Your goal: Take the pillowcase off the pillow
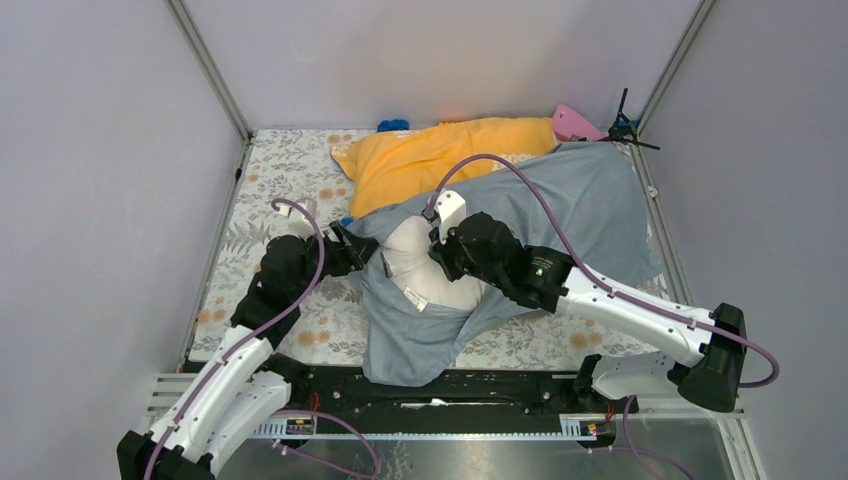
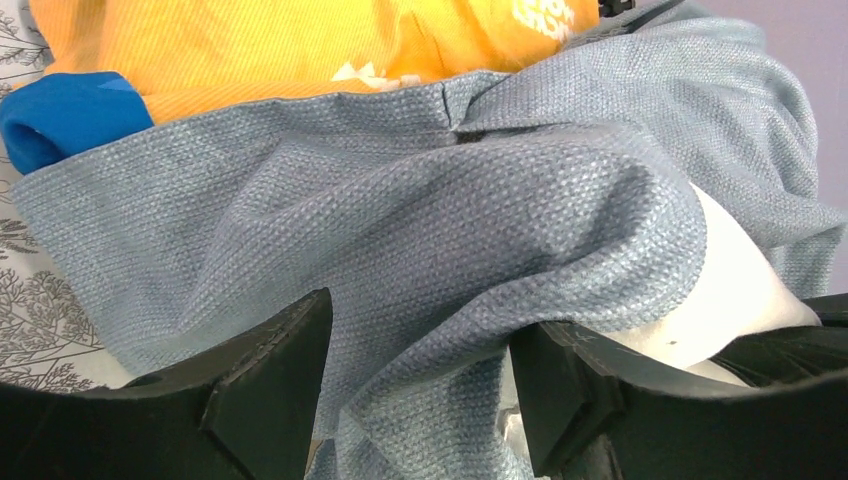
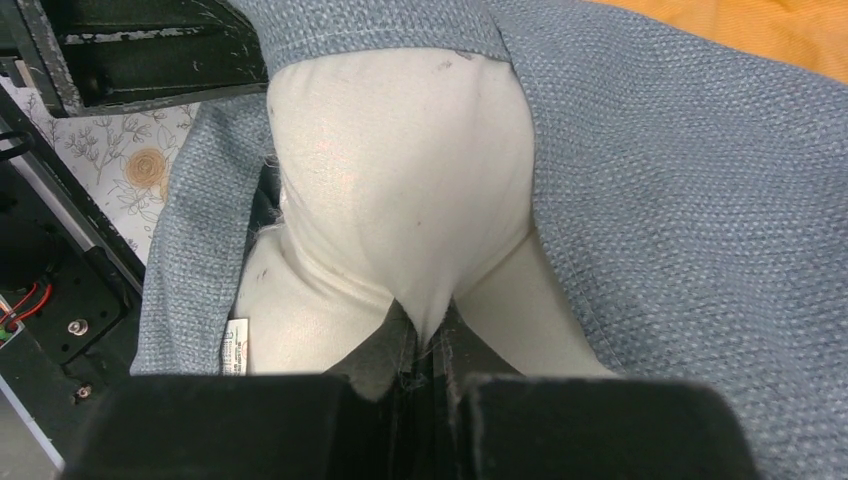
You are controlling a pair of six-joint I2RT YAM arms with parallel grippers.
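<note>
On table (image 1: 250, 225), pillow (image 1: 425, 272) partly inside pillowcase (image 1: 590, 200), second pillow (image 1: 440, 160) just behind, against it.

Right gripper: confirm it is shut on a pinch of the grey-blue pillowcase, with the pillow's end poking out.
Wrong in one respect: the right gripper is shut on a pinch of the white pillow, not the pillowcase, as the right wrist view shows. The pillow's end does poke out.
</note>
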